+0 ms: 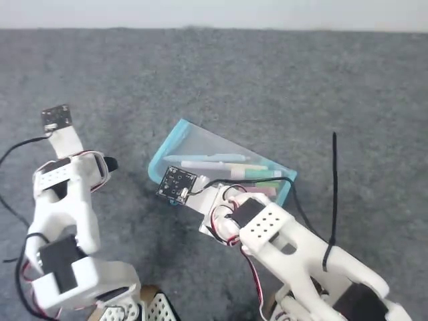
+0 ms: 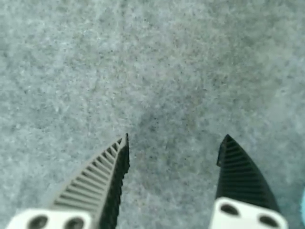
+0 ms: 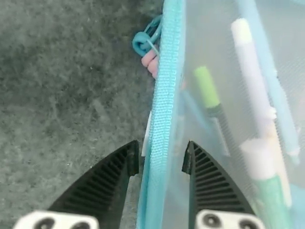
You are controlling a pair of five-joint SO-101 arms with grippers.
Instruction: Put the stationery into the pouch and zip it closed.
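The pouch (image 1: 214, 157) is see-through with a teal border and lies mid-table. Inside it are a pale blue pen (image 3: 267, 81), a white marker (image 3: 252, 76), a green-capped pen (image 3: 207, 86) and something pink (image 3: 151, 64). Its teal zip pull (image 3: 143, 43) sits at the far end of the zip edge (image 3: 167, 95). My right gripper (image 3: 162, 148) is open, one finger on each side of that edge and close to it. The right arm (image 1: 267, 227) hangs over the pouch's near side. My left gripper (image 2: 176, 143) is open over bare carpet, left of the pouch.
Grey carpet (image 1: 267, 80) covers the table. The left arm (image 1: 67, 200) stands at the left. A black cable (image 1: 333, 194) runs upright beside the right arm, and thin wires loop at both arms' bases.
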